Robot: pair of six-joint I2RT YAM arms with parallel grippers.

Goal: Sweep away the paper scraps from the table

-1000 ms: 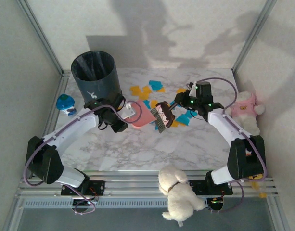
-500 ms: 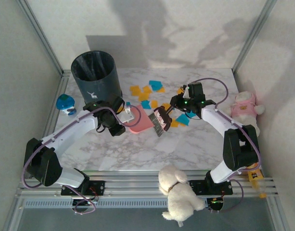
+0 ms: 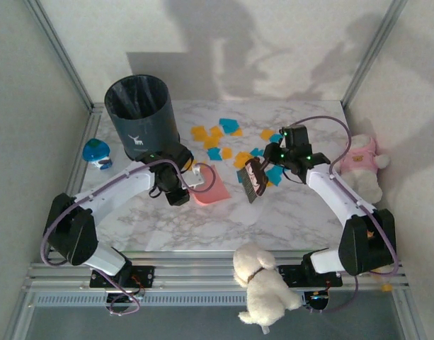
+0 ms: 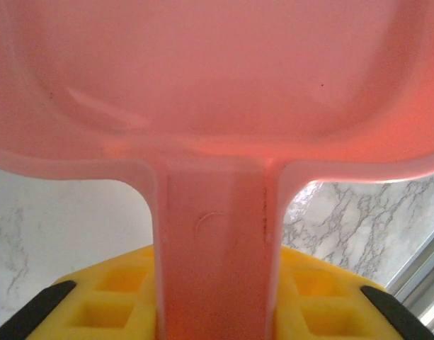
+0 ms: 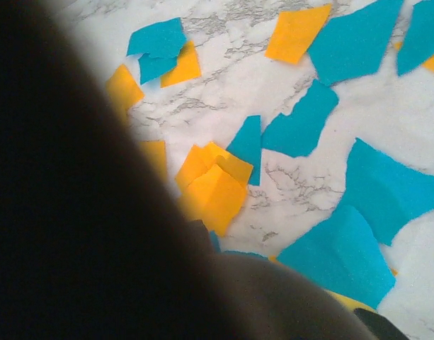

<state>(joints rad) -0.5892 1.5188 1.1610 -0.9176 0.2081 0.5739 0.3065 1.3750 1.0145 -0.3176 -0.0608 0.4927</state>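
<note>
**A:** Starting on the left: a small blue-green round toy (image 3: 96, 151) sits by the rail, and the tall dark round bin (image 3: 139, 113) stands just right of it at the far side. Neither is in play.

**B:** Next, the left jaws are clenched on the handle of the pink plastic dustpan (image 3: 211, 188). The wrist view shows that handle (image 4: 217, 269) running straight down between the yellow pads. The pan is held above the white marble-veined worktop (image 3: 202, 227), its mouth facing right, and I can't spot a scrap in it.

**A:** So where's the litter?

**B:** The orange and teal paper scraps (image 3: 218, 136) are scattered across the far middle of the worktop, beyond the pan and off to its right. The right wrist view shows plenty of them (image 5: 209, 188) lying flat on the marble.

**A:** And the right side?

**B:** The right jaws are shut tight on the dark-bristled hand brush (image 3: 255, 180), which hangs tilted, a little apart from the pan's mouth. I can't tell whether the bristles touch down.

**A:** I'd say we're mid-sweep, with most of the job left.

**B:** Agreed. The next move calls for the brush to get behind the far scraps and drag them left into a steady pan. On the far right, the pink plush toy (image 3: 362, 157) just watches.
</note>
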